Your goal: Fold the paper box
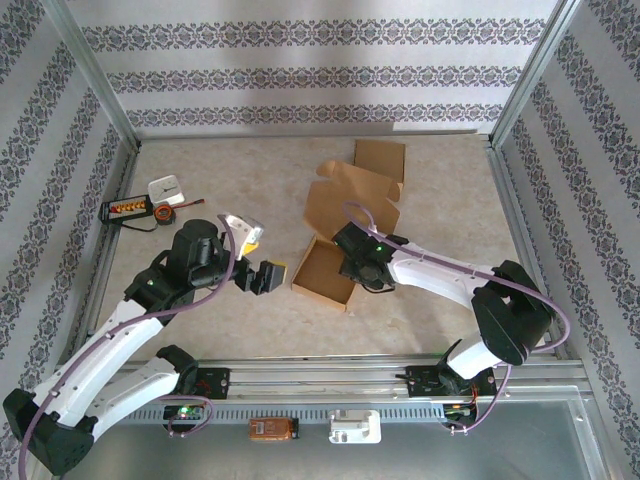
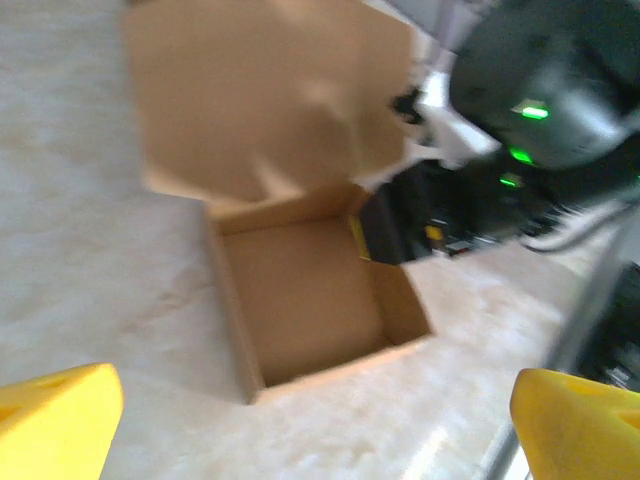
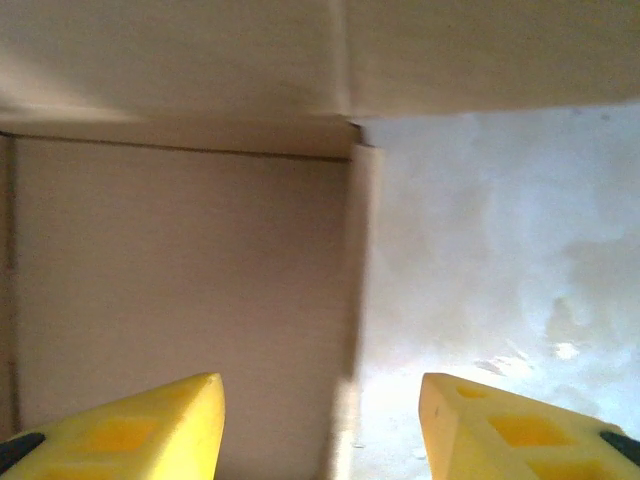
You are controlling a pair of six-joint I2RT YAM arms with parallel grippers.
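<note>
The brown paper box (image 1: 322, 274) lies mid-table as a shallow open tray, its unfolded lid and flaps (image 1: 355, 195) spread flat behind it. My right gripper (image 1: 347, 265) hangs over the tray's right wall. In the right wrist view its jaws (image 3: 320, 425) are open and straddle that thin upright wall (image 3: 352, 290), with one yellow finger (image 3: 150, 430) over the tray floor and the other above the table. My left gripper (image 1: 268, 277) hovers just left of the tray. It is wide open (image 2: 320, 430), facing the tray (image 2: 310, 295) with nothing between its fingers.
A black remote-like device (image 1: 130, 210), a white block (image 1: 166, 188) and a small orange roll (image 1: 163, 213) lie at the far left. The right arm's black wrist (image 2: 540, 90) hangs over the tray's right side. Aluminium rails (image 1: 400, 375) and patterned walls enclose the table.
</note>
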